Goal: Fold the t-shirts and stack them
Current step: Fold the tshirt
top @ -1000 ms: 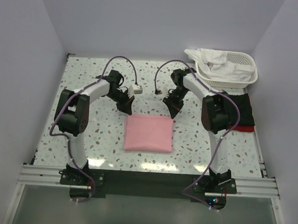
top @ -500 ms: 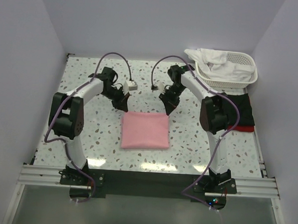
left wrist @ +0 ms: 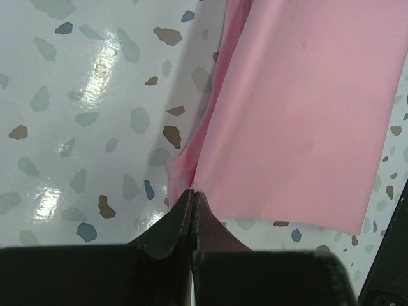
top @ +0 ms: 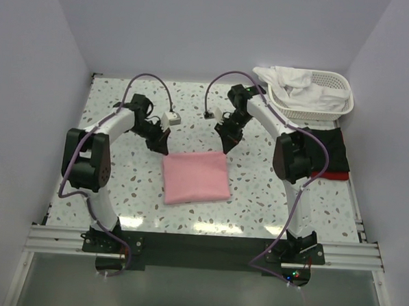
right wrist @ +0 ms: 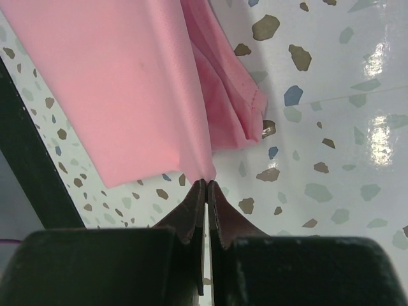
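The folded light pink t-shirt [top: 195, 177] lies in the middle of the table. My left gripper [top: 162, 149] is shut on its far left corner; the left wrist view shows the closed jaws [left wrist: 193, 192] pinching the pink cloth [left wrist: 299, 115]. My right gripper [top: 223, 150] is shut on its far right corner, with pink cloth [right wrist: 121, 83] pinched at the tips [right wrist: 208, 183]. A folded black t-shirt [top: 330, 151] lies on a red one [top: 335, 175] at the right. White t-shirts [top: 297, 86] fill the basket.
A white lattice basket [top: 334, 95] stands at the back right corner. Purple cables arch above both arms. Walls close in the left, back and right of the speckled table [top: 120, 183].
Both grippers have moved left and a little toward the back, dragging the pink t-shirt left with them; its far edge now sits slightly skewed.
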Controlling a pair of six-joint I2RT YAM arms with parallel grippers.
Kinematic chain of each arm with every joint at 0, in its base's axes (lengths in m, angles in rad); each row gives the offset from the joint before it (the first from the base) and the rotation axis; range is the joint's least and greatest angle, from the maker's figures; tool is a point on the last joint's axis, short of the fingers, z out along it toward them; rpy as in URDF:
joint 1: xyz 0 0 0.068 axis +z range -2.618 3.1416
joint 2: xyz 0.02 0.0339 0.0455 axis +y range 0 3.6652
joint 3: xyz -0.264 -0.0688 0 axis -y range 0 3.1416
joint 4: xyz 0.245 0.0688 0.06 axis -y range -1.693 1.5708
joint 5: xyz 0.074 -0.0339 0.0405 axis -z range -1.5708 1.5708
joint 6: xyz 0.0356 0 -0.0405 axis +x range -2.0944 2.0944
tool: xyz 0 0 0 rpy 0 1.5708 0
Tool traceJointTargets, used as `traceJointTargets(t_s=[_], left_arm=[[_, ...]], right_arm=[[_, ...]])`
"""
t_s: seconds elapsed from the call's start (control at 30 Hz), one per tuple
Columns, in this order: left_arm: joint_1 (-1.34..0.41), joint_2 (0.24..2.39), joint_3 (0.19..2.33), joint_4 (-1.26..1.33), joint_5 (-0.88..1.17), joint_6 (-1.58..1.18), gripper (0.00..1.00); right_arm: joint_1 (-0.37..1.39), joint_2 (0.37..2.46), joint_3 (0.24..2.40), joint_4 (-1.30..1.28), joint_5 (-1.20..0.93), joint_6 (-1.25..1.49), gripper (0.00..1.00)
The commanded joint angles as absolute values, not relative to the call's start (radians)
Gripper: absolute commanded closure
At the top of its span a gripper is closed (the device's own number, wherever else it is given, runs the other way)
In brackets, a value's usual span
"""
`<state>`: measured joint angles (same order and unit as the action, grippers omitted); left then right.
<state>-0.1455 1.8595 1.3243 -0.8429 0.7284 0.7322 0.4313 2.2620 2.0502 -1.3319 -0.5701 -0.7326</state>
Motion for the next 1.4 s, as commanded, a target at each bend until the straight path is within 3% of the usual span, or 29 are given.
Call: traceJointTargets(t_s=[0.0, 0.33, 0.8, 1.2, 1.27, 1.33, 1.37], left_arm=[[-0.133, 1.786, 1.307, -0.885, 0.755, 0.784, 1.0], [-0.129, 1.709, 1.23, -0.95, 0.713, 0.81, 1.0], [-0.084, 1.919, 1.187, -0.687, 0.559, 0.531, 1.0], [-0.084, 2.163, 1.479, -0.643, 0.462, 0.453, 1.0], [-0.084, 2.189, 1.529, -0.647, 0.462, 0.449, 1.0], [-0.084, 2.192, 1.563, -0.649, 0.48, 0.445, 0.91], [-0.083, 2.18, 1.571, -0.653, 0.494, 0.448, 0.87]], right_arm=[[0.434, 2.235, 2.092, -1.374, -0.62, -0.738, 1.0], [0.459, 2.221, 2.054, -1.335, -0.611, -0.767, 1.0], [0.482, 2.365, 2.057, -1.12, -0.454, -0.603, 1.0], [0.437, 2.342, 2.026, -1.014, -0.333, -0.411, 0.96], [0.43, 2.348, 2.068, -1.011, -0.331, -0.391, 0.92], [0.423, 2.355, 2.089, -1.006, -0.337, -0.376, 0.67], [0.422, 2.353, 2.115, -1.011, -0.344, -0.371, 0.59]])
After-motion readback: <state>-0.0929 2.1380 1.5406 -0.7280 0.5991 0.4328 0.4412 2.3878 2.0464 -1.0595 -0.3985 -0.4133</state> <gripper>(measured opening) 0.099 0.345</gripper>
